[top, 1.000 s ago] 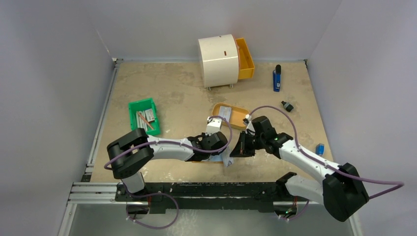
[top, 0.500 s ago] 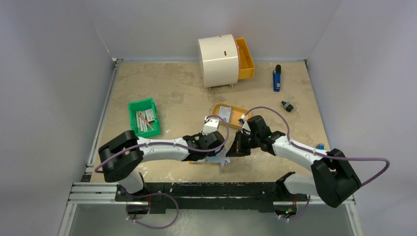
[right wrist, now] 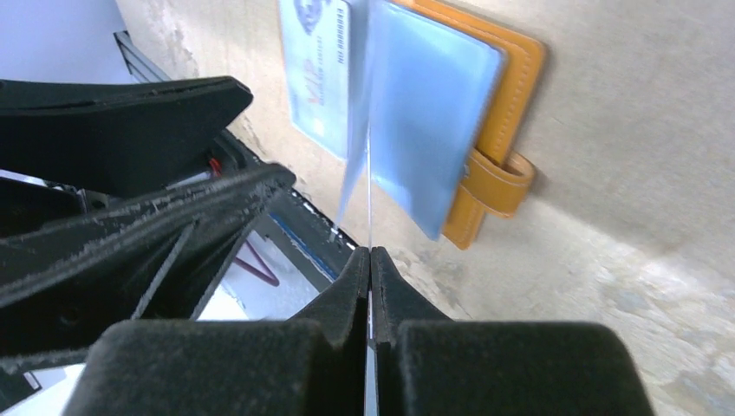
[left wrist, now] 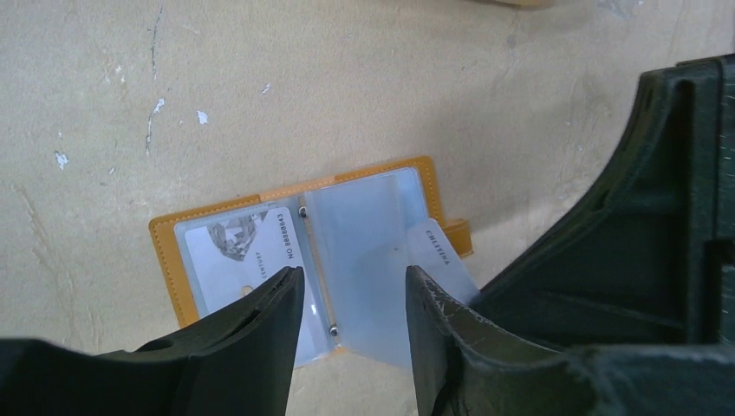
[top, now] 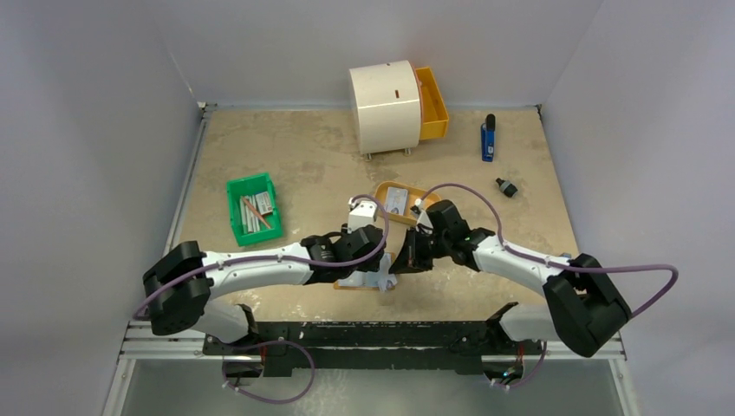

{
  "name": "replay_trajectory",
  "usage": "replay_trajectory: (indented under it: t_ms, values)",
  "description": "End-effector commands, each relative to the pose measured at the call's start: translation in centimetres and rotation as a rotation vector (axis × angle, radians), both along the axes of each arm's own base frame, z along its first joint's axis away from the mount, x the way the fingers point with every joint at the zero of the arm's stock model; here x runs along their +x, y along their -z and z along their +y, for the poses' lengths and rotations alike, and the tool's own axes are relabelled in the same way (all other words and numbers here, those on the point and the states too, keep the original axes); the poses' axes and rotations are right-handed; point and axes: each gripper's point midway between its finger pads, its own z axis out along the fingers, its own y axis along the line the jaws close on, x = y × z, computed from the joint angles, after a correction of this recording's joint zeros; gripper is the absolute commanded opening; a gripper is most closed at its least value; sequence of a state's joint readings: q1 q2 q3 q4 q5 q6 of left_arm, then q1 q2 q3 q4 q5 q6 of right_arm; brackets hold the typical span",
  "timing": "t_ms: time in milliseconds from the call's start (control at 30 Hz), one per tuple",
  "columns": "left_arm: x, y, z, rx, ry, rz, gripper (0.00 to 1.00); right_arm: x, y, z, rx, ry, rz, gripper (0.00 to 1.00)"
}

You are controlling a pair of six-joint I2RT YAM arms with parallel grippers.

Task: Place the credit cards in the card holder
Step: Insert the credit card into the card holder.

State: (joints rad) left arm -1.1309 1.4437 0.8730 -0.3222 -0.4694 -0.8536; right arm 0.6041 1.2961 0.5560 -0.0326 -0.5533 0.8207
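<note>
The tan card holder [left wrist: 360,234] lies open on the table, showing clear plastic sleeves. One pale credit card [left wrist: 238,251] sits in its left sleeve. My left gripper [left wrist: 351,295] hovers over the holder's near edge, jaws open and empty. My right gripper [right wrist: 370,253] is shut on another pale card [right wrist: 369,199], seen edge-on, whose far end reaches the holder's right sleeve [right wrist: 433,113]. In the left wrist view that card [left wrist: 438,256] slants against the right sleeve. From above, both grippers meet at the holder [top: 355,282]. A further card [top: 396,198] lies in the orange tray [top: 422,211].
A green bin [top: 236,217] of grey bars stands at the left. At the back are a white round drawer unit [top: 386,106] with its orange drawer [top: 432,102] pulled out, a blue tool [top: 488,139] and a small black part [top: 506,186].
My left gripper's jaws have gone from shut to open. Both grippers have shifted a little to the left over the holder, the right one still gripping its card.
</note>
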Motion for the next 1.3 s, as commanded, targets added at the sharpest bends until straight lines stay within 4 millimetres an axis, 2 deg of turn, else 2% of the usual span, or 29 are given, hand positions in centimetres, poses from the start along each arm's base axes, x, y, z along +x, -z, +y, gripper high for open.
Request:
replay_trajectory:
  t_ms: [0, 133, 300, 567, 633, 833, 1000, 1267]
  values:
    - [0.2, -3.4, -0.6, -0.089, -0.004, -0.038, 0.46, 1.5, -2.7, 2.4, 0.079, -0.035, -0.065, 0.0]
    - [0.0, -4.7, 0.1, -0.121, -0.01, -0.059, 0.46, 2.0, -2.5, 3.4, 0.079, -0.055, -0.064, 0.0]
    - [-0.3, -4.6, 1.1, -0.129, -0.018, -0.064, 0.42, 2.7, -1.3, 4.4, 0.056, -0.071, -0.045, 0.0]
    - [-0.3, 0.4, 2.6, -0.03, -0.062, -0.038, 0.23, 2.7, -0.5, 5.1, 0.036, -0.084, -0.039, 0.0]
    - [-0.1, 1.6, 3.1, 0.007, -0.083, -0.032, 0.17, 2.7, -0.8, 4.8, 0.026, -0.072, -0.051, 0.0]
    - [-0.2, 4.5, 4.9, 0.073, -0.146, -0.013, 0.06, 1.7, -2.0, 2.8, -0.017, -0.029, -0.076, 0.0]
    - [-0.2, 4.3, 5.9, 0.047, -0.185, -0.03, 0.05, 1.6, -2.3, 2.3, -0.01, 0.016, -0.082, 0.0]
    - [-0.1, 3.1, 7.6, 0.009, -0.258, -0.067, 0.05, 2.6, -1.0, 3.7, 0.043, 0.047, -0.063, 0.0]
